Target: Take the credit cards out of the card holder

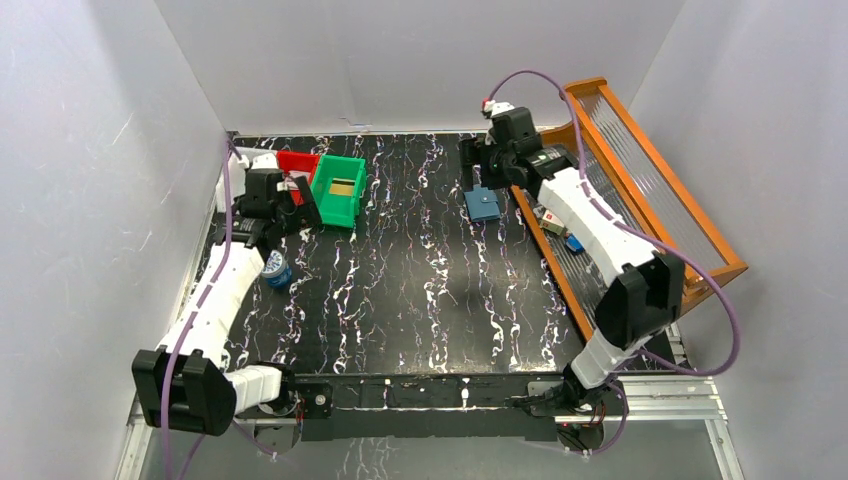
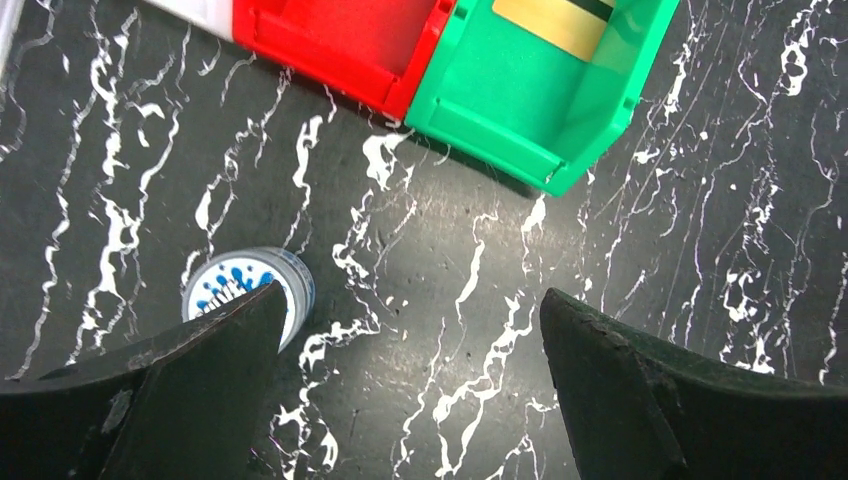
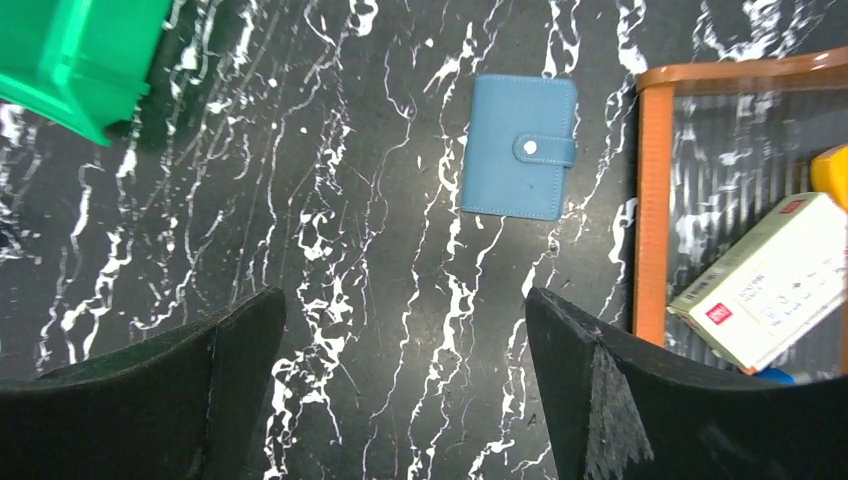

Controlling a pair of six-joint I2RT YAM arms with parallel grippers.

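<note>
Teal card holder (image 3: 518,147) lies snapped shut, flat on tabletop (image 3: 350,200); right pincer (image 3: 402,300) & left pincer (image 2: 412,300), both spread apart & empty, could skid it.

Counted from the near edge of the table:

- Table (image 1: 420,290), black marbled: one.
- Robot arms: two. Grippers: two, the left gripper (image 2: 410,330) and the right gripper (image 3: 400,320).
- Card holder (image 3: 518,147), blue, snap tab: one.
- Open plastic bins: two for certain, one green bin (image 1: 338,195) and one red bin (image 1: 297,163). One white piece (image 2: 200,12) beside the red; kind unclear.
- Flat yellowish piece (image 2: 555,22) in the green bin: one.
- Round blue tin (image 2: 248,290): one.
- Wooden tray (image 3: 652,200): one.
- In the tray: one white-and-red box (image 3: 770,280), one small blue block (image 1: 574,243), one yellow object (image 3: 832,170), only partly seen.
</note>
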